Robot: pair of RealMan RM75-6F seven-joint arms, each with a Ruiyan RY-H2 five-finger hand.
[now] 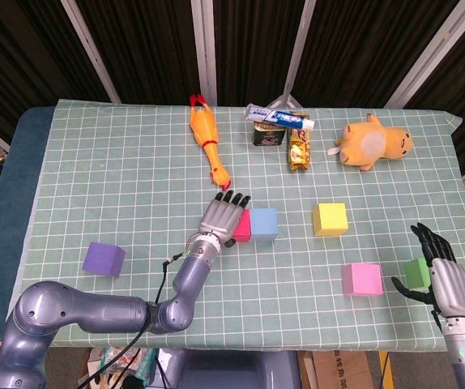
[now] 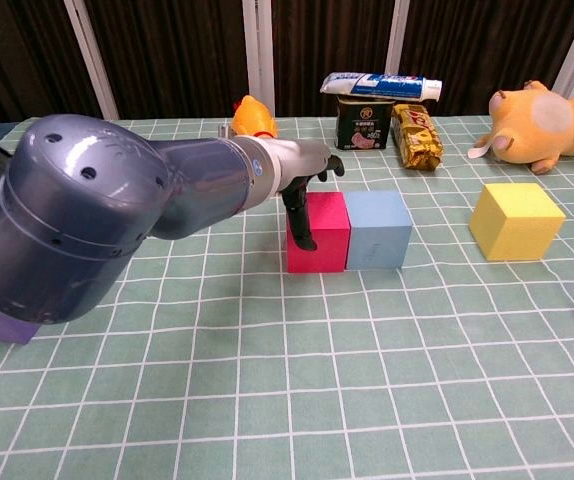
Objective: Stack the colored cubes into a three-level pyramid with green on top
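A red cube [image 1: 243, 226] and a light blue cube [image 1: 265, 224] sit side by side, touching, at mid-table. My left hand [image 1: 223, 217] lies with its fingers stretched out against the red cube's left side, holding nothing. In the chest view the left hand's fingers [image 2: 300, 205] hang down beside the red cube [image 2: 319, 232], with the blue cube [image 2: 379, 228] to its right. A yellow cube [image 1: 330, 219] stands alone further right. The pink cube [image 1: 361, 279] and green cube [image 1: 416, 272] rest near the front right. My right hand [image 1: 445, 279] is spread beside the green cube. The purple cube [image 1: 104, 258] sits front left.
A rubber chicken [image 1: 206, 146], a tin [image 1: 269, 134] with a toothpaste tube [image 1: 279, 117] on top, a snack bar [image 1: 299, 149] and an orange plush toy [image 1: 372, 142] lie along the back of the checked tablecloth [image 1: 119, 186]. The front table edge runs just below the pink and green cubes.
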